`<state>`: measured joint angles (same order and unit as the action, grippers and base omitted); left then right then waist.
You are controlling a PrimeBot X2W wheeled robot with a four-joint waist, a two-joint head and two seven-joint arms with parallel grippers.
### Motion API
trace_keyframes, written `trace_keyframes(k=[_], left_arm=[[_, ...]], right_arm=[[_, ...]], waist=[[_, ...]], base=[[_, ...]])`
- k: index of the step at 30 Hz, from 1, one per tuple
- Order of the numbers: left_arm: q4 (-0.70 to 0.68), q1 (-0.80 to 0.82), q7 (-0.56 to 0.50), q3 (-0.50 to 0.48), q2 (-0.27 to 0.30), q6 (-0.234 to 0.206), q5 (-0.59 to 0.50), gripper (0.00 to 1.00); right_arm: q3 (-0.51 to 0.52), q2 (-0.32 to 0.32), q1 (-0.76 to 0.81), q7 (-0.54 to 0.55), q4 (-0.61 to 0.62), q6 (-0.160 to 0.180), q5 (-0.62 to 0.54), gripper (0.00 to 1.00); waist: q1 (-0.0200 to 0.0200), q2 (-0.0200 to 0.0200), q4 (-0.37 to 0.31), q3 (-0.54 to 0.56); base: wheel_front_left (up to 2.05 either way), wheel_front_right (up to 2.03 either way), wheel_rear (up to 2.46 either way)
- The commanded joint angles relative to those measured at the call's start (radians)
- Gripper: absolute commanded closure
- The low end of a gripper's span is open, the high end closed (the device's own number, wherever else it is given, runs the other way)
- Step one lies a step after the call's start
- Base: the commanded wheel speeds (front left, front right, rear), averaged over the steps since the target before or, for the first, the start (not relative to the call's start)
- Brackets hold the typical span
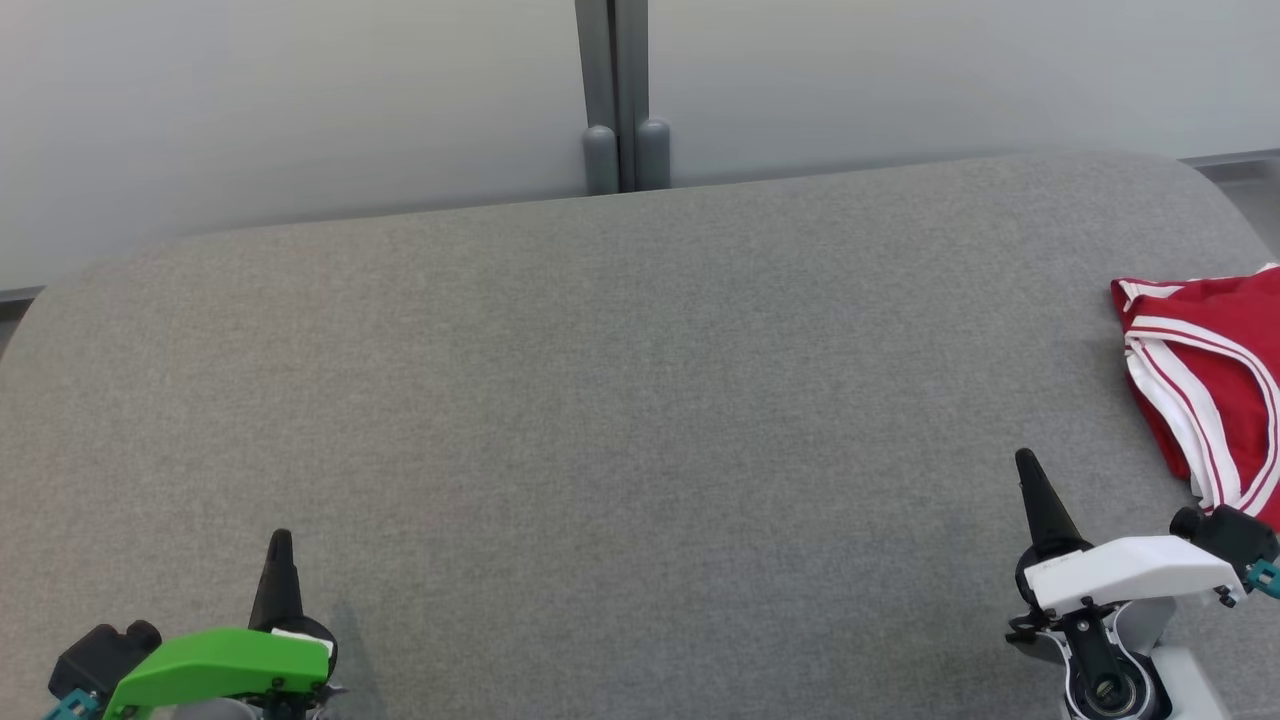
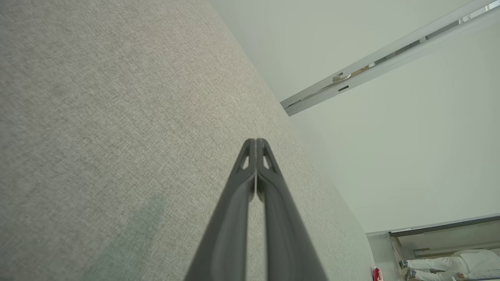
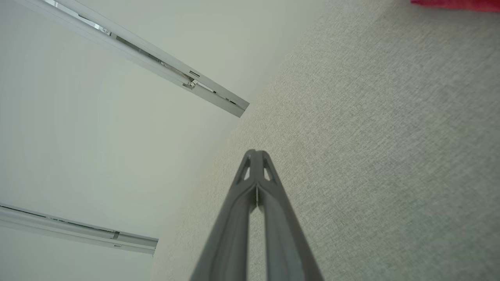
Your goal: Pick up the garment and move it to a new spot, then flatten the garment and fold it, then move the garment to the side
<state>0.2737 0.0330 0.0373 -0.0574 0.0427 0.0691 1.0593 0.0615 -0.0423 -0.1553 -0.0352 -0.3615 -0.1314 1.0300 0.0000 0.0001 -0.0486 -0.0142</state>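
Garment (image 1: 1205, 380) near right fingers (image 1: 1040, 505), far from left fingers (image 1: 279, 585), both pairs pressed together

no legible text, no readable labels

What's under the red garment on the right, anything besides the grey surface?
The red garment lies on the grey fabric surface, bunched in layers. Anything beneath those layers is covered, and its right part runs past the head view's edge.
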Motion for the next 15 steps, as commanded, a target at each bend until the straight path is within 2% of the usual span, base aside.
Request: trace_keyframes(k=[1, 15], left_arm=[[-0.013, 0.028, -0.006, -0.005, 0.007, 0.006, 0.028, 1.0], [-0.025, 0.043, -0.044, -0.02, 0.008, 0.013, 0.163, 1.0]], right_arm=[[0.006, -0.006, -0.002, 0.007, 0.018, 0.001, 0.031, 1.0], [0.019, -0.007, 0.009, 0.044, 0.042, 0.001, 0.172, 1.0]], waist=[[0.0, -0.0001, 0.001, 0.0], [0.0, -0.0001, 0.011, 0.003]], base=[[0.0, 0.0, 0.0], [0.0, 0.0, 0.0]])
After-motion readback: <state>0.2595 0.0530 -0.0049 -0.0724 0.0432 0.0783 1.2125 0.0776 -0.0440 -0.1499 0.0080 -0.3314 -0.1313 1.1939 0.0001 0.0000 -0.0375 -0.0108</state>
